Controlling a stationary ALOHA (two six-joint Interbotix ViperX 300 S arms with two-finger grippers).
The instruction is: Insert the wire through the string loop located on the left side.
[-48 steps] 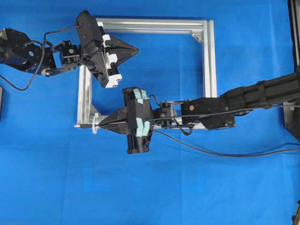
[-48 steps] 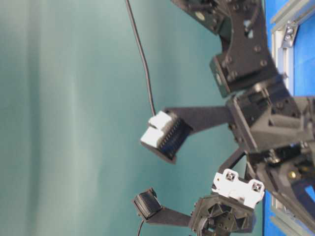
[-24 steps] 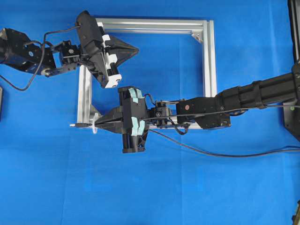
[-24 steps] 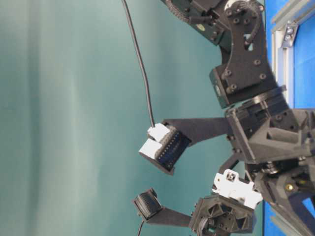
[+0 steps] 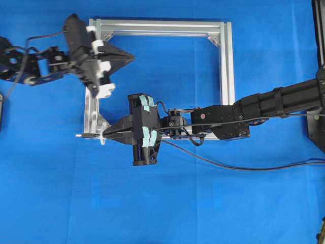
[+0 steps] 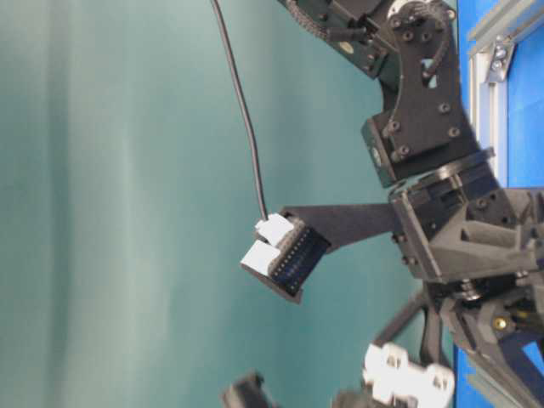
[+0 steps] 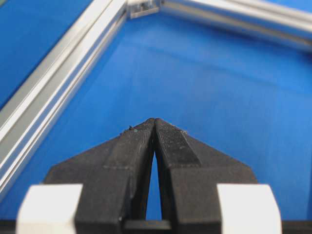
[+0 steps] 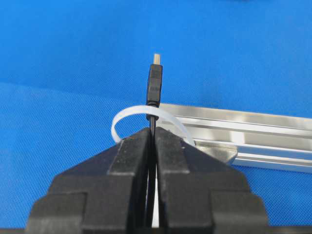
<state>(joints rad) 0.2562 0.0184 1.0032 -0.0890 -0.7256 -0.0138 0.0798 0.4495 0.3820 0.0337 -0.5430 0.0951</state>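
Overhead, the left tool [image 5: 127,57] sits pinched closed and empty over the aluminium frame [image 5: 227,66]'s upper left. Lower down, the wire [image 5: 84,135]'s plug pokes out past the frame's bottom-left corner. Only the right wrist view shows it clearly: the right tool [image 8: 152,132] is clamped on the wire, plug already through the string loop [image 8: 127,113], above the blue tabletop [image 5: 203,203].

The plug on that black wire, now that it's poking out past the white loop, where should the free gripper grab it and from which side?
Probably the dark plug body, behind its metal tip. It sticks straight out past the loop at the frame corner, with open cloth beyond, so the shut left gripper should open and come from the outer side, jaws across the plug. The right gripper holds the wire just behind the loop.
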